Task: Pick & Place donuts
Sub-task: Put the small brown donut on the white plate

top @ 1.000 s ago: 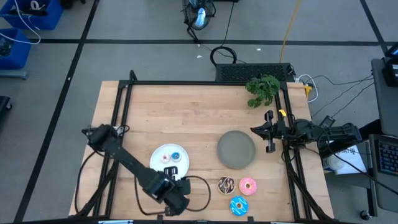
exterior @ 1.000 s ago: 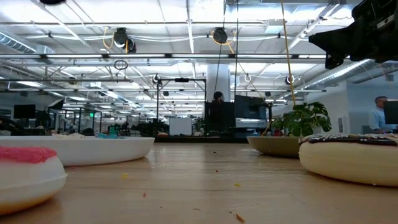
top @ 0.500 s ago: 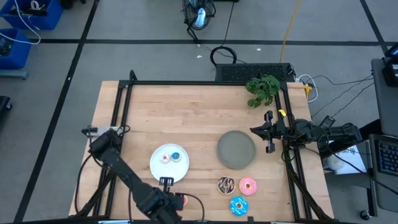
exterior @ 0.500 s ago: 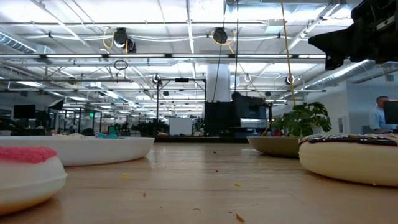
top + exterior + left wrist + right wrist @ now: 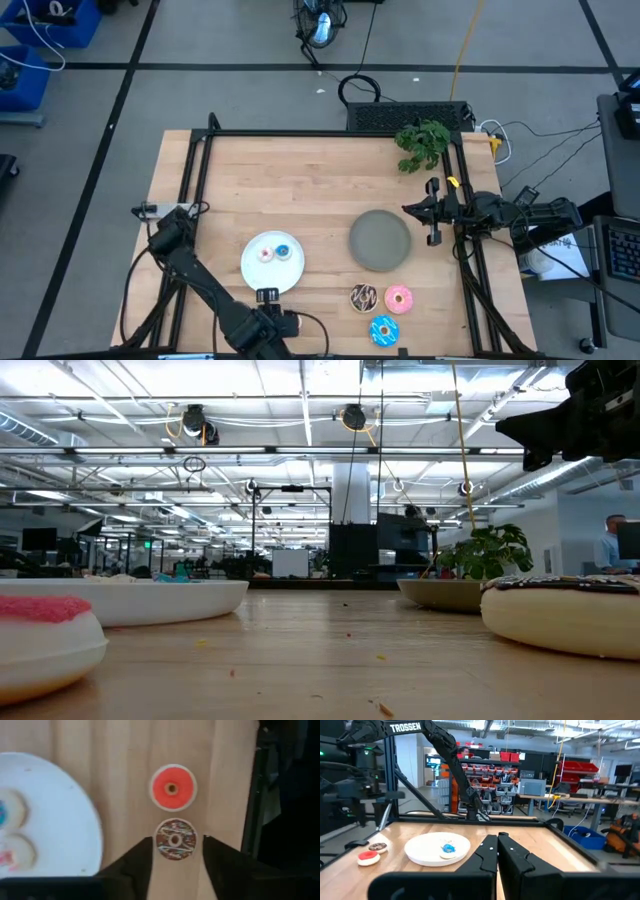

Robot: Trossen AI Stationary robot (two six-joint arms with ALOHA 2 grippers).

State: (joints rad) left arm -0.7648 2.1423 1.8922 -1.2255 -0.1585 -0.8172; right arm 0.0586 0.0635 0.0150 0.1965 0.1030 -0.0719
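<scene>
My left gripper (image 5: 175,841) is open near the table's near edge (image 5: 276,323), pointing down. The tiny brown sprinkled donut (image 5: 175,840) lies flat on the table well below its fingertips. The tiny red donut (image 5: 173,788) lies just beyond it. The white plate (image 5: 60,810) holds a tiny blue donut (image 5: 283,251) and a pale one with pink on top (image 5: 265,254). The chocolate (image 5: 363,297), pink (image 5: 398,298) and blue-sprinkled (image 5: 383,330) donuts lie on the table near the grey plate (image 5: 380,240). My right gripper (image 5: 497,847) waits shut at the right edge (image 5: 432,213).
A black frame rail (image 5: 252,805) runs along the table's near edge, close beside my left gripper. A potted green plant (image 5: 422,143) stands at the far right corner. Bare wood stretches across the table's far half (image 5: 290,180). A person (image 5: 605,545) stands far off in the room.
My left gripper has drawn back from over the white plate's near rim toward the table's near edge, and its arm has swung nearer to the near left corner. Most of this happened in the first half second. The donuts and plates lie where they were.
</scene>
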